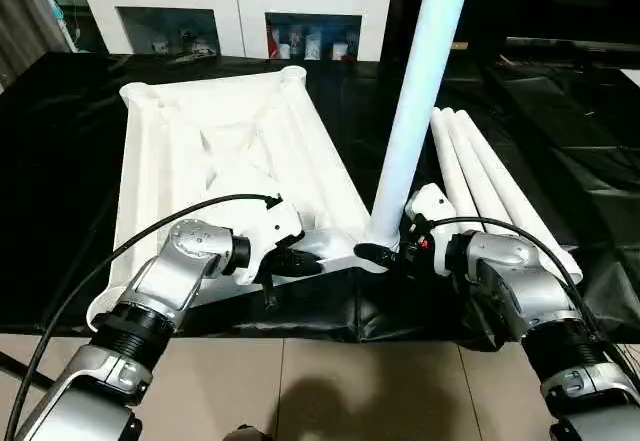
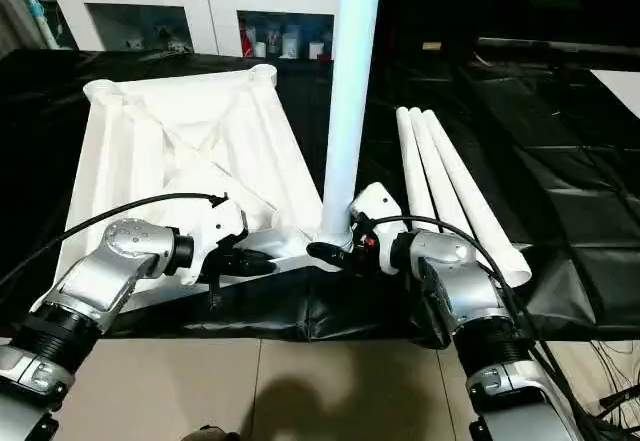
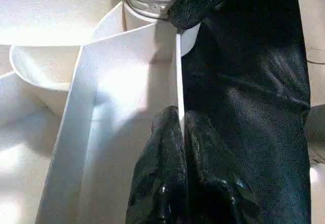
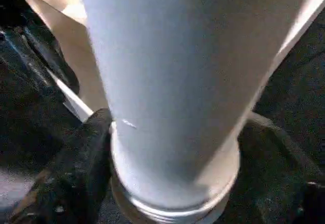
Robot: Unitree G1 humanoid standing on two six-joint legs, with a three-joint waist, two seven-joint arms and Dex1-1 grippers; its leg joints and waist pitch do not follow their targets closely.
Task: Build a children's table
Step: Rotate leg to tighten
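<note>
Right end effector (image 1: 383, 254) grips the base of the upright leg (image 1: 420, 91), black fingers (image 4: 81, 168) set wide either side of the tube just above its ribbed end, touching it. That leg stands vertical in the tabletop's near-right corner socket, running up out of the top of the head views. Left end effector (image 1: 300, 261) is pinched nearly closed on the thin near edge wall of the tabletop (image 1: 200, 151), just left of the upright leg; in the left wrist view its two fingers (image 3: 162, 178) sit one each side of the white wall w/ the leg's ribbed base visible further along that wall. Tabletop lies upside down, ribbed X-braced underside up, long axis running away from the robot; far corners w/ round sockets (image 1: 292, 74) are well beyond the upright leg. Three more legs (image 1: 490, 176) lie flat side by side, touching each other, just right of the upright leg, angled away toward the far side. All of it rests on a black sheet (image 1: 560, 141) covering the counter, sheet edge hanging over the near side below the upright leg. Tiled floor (image 1: 330, 381) nearer than that. White cabinet (image 1: 240, 1) w/ glass doors stands behind the tabletop, well beyond the leg.
</note>
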